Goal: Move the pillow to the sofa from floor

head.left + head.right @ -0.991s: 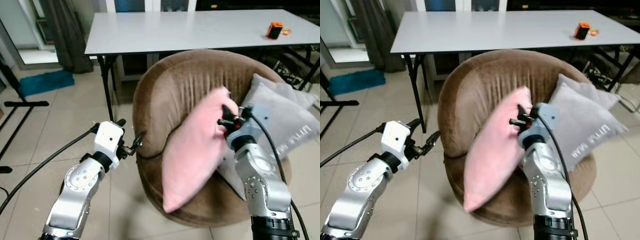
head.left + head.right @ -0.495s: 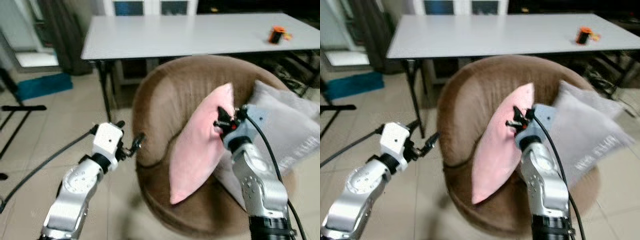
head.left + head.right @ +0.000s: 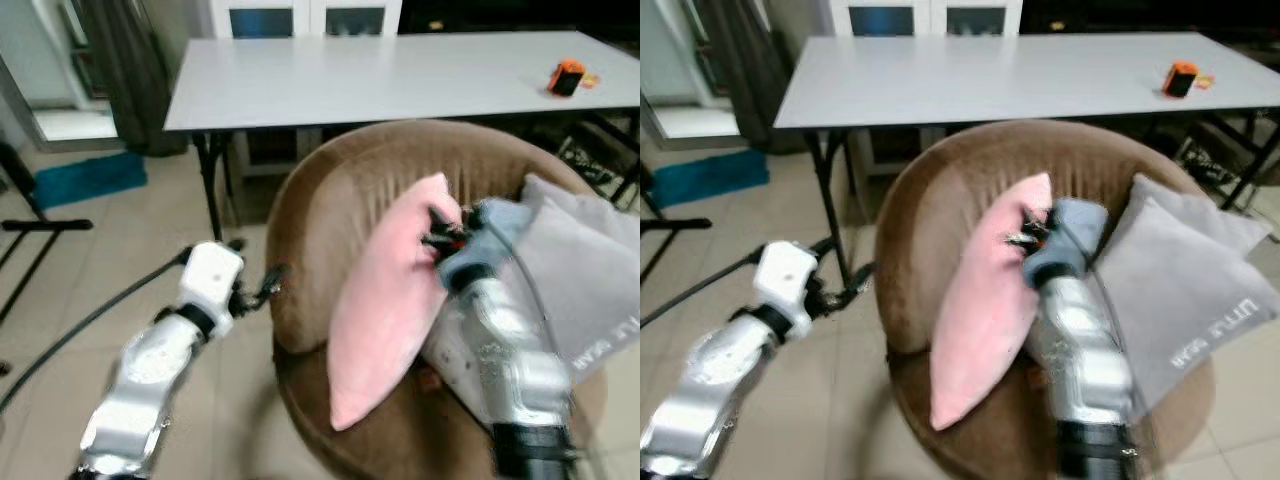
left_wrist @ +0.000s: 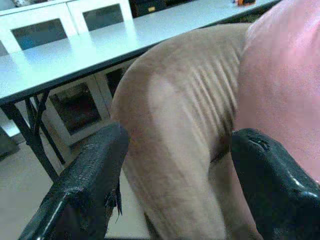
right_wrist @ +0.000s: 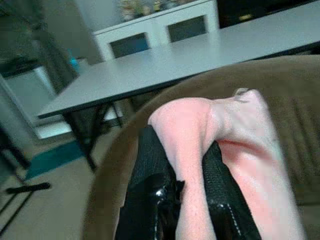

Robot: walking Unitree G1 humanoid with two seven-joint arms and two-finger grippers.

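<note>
Two head views first: we're holding pink pillow (image 3: 385,310) upright over brown sofa (image 3: 330,200) seat, right gripper (image 3: 440,232) pinching its top corner, grey cushion (image 3: 590,280) lying just beside. Left gripper (image 3: 262,290) is hovering off sofa's outer side. Left wrist view: fingers (image 4: 80,185) are sitting spread, sofa back between them. Right wrist view: fingers (image 5: 150,185) are squeezing pink fabric, white table (image 5: 200,55) behind.

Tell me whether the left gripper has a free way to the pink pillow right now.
Probably yes: the left gripper, fingers open, hangs outside the brown sofa, with nothing between it and the pink pillow pinched by the right gripper.
</note>
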